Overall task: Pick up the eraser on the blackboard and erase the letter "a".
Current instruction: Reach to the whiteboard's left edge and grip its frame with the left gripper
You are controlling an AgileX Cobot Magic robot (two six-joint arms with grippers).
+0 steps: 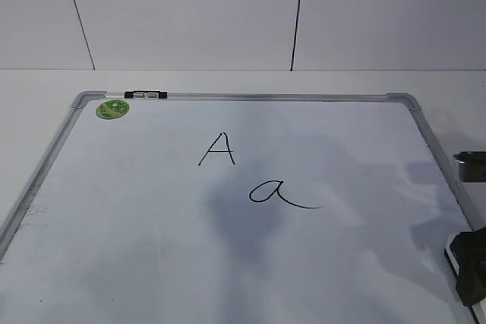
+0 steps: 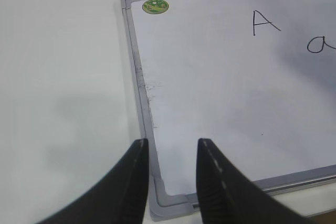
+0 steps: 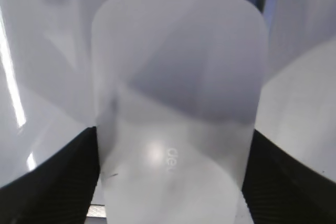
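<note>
- My right gripper (image 3: 170, 145) straddles the white eraser (image 3: 178, 93), fingers against its sides, apparently gripping.
- My left gripper (image 2: 172, 153) hangs open, empty.
- The letter "a" (image 1: 277, 192) sits unerased on the blackboard (image 1: 45, 161).

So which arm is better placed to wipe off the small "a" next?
Right. Its gripper has fingers on both sides of the eraser, at the board's right edge. The left gripper is open and empty at the near-left corner, farther from the "a".
</note>
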